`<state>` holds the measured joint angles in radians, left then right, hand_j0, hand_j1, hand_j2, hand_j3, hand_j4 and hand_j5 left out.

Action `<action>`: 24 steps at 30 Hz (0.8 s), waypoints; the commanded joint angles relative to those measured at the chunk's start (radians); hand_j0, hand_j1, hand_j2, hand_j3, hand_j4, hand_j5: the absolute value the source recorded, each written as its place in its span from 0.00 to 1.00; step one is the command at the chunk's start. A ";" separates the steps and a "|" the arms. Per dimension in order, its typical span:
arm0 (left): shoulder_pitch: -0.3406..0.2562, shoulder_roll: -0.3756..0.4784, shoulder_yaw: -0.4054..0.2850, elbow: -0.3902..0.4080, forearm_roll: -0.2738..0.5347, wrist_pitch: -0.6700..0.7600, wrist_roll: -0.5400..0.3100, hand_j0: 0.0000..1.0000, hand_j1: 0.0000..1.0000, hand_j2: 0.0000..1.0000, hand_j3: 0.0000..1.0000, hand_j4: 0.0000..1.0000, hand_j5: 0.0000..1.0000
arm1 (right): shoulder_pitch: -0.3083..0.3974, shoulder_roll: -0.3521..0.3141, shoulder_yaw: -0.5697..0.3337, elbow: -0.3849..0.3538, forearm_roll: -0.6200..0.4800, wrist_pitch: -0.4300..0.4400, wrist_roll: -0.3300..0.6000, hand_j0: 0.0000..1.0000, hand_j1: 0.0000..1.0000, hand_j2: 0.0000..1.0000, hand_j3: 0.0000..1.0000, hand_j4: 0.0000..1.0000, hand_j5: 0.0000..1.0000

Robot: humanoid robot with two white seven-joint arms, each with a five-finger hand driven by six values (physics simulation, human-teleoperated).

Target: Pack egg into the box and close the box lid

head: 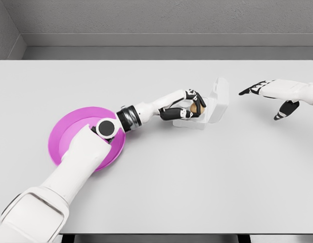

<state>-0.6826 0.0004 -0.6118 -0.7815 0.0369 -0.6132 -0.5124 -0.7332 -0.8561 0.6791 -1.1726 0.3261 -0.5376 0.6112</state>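
Lots of bare grey table toward the near edge and far rim, open room left of the box, magenta plate half hidden under the left forearm near the left edge. Reached left arm across the plate, left hand curled round the brown egg, held right at the box opening, touching or inside not discernible. Hovered right hand well apart on the right, fingers spread and relaxed, empty; box white plastic, lid upright, egg smooth and rounded.
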 commanded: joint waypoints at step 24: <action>0.017 0.000 0.003 -0.019 0.043 0.002 0.003 0.37 0.37 0.37 0.37 0.37 0.37 | 0.000 -0.001 0.000 -0.001 -0.005 0.002 0.000 1.00 1.00 1.00 1.00 1.00 1.00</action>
<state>-0.6657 0.0003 -0.6108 -0.8004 0.0730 -0.6129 -0.5106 -0.7332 -0.8568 0.6803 -1.1732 0.3262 -0.5376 0.6112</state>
